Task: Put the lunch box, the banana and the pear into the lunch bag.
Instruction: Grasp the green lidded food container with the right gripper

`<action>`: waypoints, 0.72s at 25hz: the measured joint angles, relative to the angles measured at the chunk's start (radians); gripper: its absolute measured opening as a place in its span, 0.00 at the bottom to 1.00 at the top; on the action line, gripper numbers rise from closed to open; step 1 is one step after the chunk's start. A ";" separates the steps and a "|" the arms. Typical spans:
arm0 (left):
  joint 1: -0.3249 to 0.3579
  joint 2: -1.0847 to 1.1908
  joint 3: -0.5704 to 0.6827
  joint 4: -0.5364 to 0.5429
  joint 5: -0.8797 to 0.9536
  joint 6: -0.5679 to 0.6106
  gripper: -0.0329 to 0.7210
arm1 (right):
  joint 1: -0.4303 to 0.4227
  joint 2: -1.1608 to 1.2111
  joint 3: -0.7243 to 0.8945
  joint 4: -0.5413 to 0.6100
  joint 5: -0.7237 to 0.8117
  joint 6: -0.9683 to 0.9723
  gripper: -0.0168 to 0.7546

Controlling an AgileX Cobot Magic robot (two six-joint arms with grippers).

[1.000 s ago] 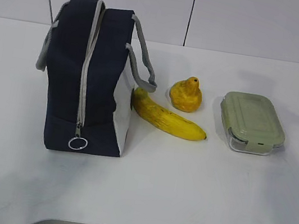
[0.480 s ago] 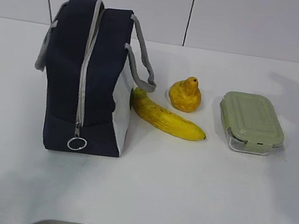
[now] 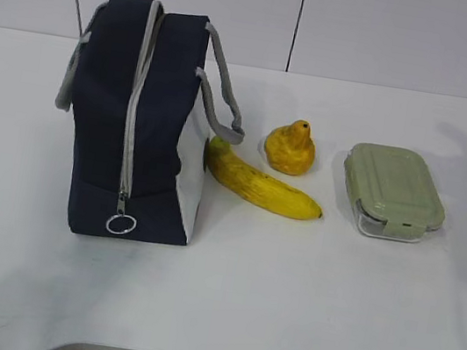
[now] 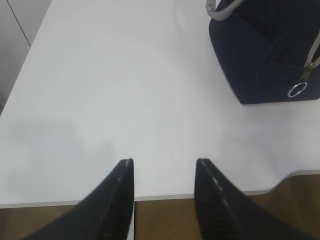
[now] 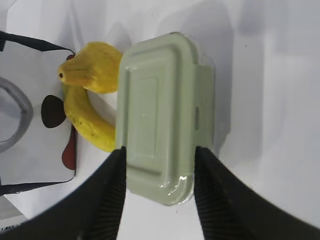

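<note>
With its zipper closed, the lunch bag [image 3: 140,120] stands at nine o'clock on the bench [image 3: 284,307], so the right gripper [image 5: 159,170], fingers part open, hangs to the right of the lunch box [image 3: 393,191] at three o'clock, while the left gripper [image 4: 164,172], fingers apart, holds nothing.

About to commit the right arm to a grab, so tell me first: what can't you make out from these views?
- Exterior view: the right pincer is cut off by the right edge; only a dark part shows.
- Exterior view: the lunch bag is zipped, so its inside is hidden.
- Right wrist view: distance of the right pincer from the lunch box is unclear; contact cannot be told.
- Left wrist view: the bag is cropped at the right edge.
</note>
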 joint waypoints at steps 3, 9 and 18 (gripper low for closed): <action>0.000 0.000 0.000 0.000 0.000 0.000 0.45 | 0.000 0.060 -0.031 0.002 0.000 -0.004 0.46; 0.000 0.000 0.000 0.000 0.000 0.000 0.45 | 0.000 0.081 -0.039 0.004 0.000 -0.006 0.46; 0.000 0.000 0.000 0.000 0.000 0.000 0.45 | 0.003 0.153 -0.072 0.009 0.002 0.009 0.85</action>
